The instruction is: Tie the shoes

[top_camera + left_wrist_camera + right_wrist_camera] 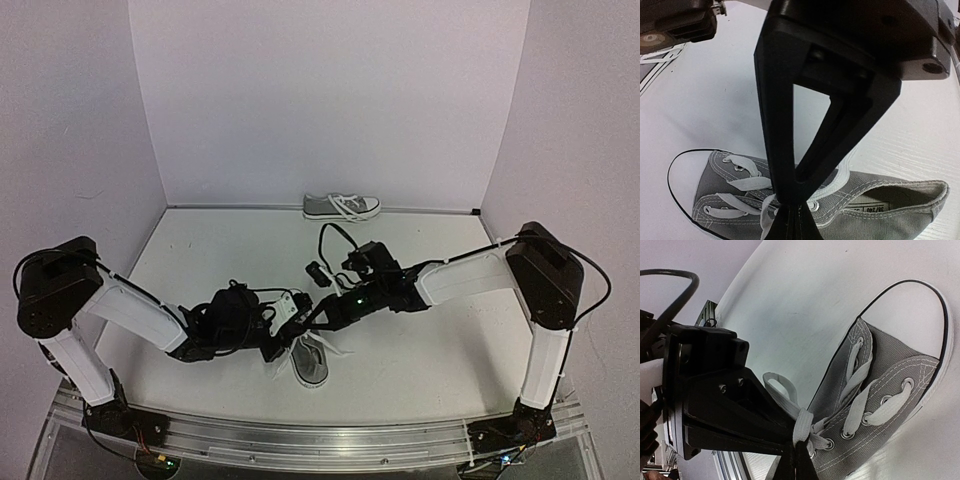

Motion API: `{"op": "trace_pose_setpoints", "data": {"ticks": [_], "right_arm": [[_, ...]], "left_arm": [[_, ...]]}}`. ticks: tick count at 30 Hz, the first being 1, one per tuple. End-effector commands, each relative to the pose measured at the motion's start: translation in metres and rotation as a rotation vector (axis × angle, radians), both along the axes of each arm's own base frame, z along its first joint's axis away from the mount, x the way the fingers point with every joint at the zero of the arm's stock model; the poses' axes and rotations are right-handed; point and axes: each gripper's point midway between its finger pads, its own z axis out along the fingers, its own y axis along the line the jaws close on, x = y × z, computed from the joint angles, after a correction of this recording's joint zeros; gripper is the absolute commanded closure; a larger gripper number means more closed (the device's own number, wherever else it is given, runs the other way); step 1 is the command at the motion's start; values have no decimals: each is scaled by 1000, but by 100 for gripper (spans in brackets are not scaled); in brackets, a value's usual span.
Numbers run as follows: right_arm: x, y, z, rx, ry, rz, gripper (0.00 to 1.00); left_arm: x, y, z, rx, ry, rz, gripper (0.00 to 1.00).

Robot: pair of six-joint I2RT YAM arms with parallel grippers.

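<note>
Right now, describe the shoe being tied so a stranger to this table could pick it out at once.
On the white table, look at the near edge, between the two arms' bases. The grey sneaker lies there where the left gripper and right gripper meet, the right one pinching its white lace. Its twin sits alone against the back wall.

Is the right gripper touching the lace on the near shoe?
Touching. The right wrist view shows the right gripper shut on the white lace of the near shoe.
</note>
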Motion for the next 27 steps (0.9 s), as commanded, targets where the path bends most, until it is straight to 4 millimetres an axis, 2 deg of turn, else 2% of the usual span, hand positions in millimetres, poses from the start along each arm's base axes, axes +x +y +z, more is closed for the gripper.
{"op": "trace_pose_setpoints", "data": {"ticks": [1,11,18,22,27], "right_arm": [[-4,5,27,82,-14,31,100],[-11,9,30,98,-10,58,100],[-16,19,33,110,-13,89,100],[-22,28,31,109,-9,107,100],[-26,29,23,95,9,109,100]], "left_arm": [[9,-2,14,-140,20,70,100],[6,-2,19,-286,94,75,100],[-4,-15,18,-375,155,-7,100],[-2,-9,18,-436,168,6,100],[-9,-7,20,-501,172,-34,100]]}}
